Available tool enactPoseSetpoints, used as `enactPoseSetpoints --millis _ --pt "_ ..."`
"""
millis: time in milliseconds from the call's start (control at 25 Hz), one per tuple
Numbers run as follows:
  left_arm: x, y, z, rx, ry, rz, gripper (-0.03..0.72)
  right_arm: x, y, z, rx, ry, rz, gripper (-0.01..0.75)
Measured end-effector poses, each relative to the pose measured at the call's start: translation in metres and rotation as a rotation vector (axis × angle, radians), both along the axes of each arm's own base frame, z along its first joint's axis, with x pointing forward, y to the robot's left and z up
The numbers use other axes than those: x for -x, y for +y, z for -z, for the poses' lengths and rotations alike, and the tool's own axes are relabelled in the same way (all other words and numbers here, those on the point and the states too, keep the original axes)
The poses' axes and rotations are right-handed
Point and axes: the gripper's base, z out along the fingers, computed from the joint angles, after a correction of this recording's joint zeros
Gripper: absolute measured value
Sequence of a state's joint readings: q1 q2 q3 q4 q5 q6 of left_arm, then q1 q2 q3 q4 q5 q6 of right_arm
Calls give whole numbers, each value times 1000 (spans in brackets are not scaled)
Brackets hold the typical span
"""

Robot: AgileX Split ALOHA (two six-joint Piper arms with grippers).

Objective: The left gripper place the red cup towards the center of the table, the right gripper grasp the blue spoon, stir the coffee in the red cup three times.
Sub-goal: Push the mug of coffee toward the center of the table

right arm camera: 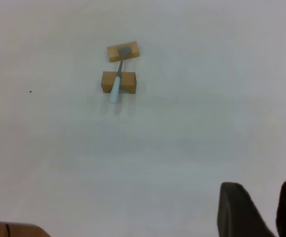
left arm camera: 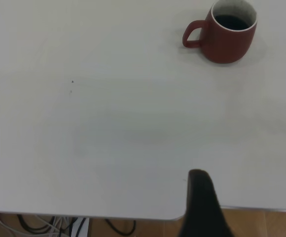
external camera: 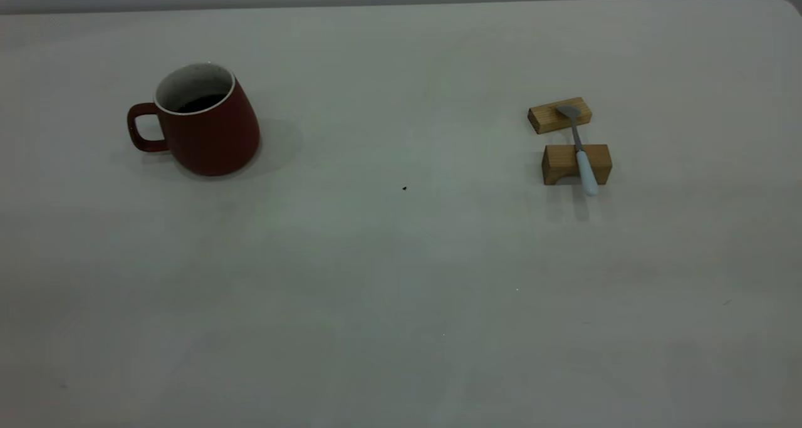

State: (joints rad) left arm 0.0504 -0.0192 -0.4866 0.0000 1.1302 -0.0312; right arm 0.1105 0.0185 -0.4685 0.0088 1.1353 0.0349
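The red cup (external camera: 207,133) stands upright at the left of the table (external camera: 401,271), handle pointing left, with dark coffee (external camera: 200,102) inside. The left wrist view also shows the red cup (left arm camera: 229,37), far from my left gripper (left arm camera: 202,197), which hangs by the table's near edge. The blue spoon (external camera: 581,152) lies across two wooden blocks at the right, grey bowl on the far one. In the right wrist view the blue spoon (right arm camera: 117,79) lies far from my right gripper (right arm camera: 264,197), which is open by a narrow gap and holds nothing. Neither arm shows in the exterior view.
The spoon's bowl rests on a flat tan block (external camera: 559,114) and its handle on a taller arched block (external camera: 564,163). A tiny dark speck (external camera: 404,188) marks the table's middle. Cables (left arm camera: 34,224) hang below the table edge (left arm camera: 133,216).
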Motion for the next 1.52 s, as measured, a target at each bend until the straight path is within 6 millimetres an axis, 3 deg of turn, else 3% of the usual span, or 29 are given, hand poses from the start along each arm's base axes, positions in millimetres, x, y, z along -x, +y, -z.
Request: enactPoseSetpoints --millis 1160,1320,1520 --pt "-1 0 -1 3 11 -2 555 0 0 0 -1 0 0 237" --pt "-20 1 -15 32 128 -30 555 0 0 0 -1 0 0 237" --pt "-75 8 -16 -3 354 -50 555 0 0 0 -1 0 0 237"
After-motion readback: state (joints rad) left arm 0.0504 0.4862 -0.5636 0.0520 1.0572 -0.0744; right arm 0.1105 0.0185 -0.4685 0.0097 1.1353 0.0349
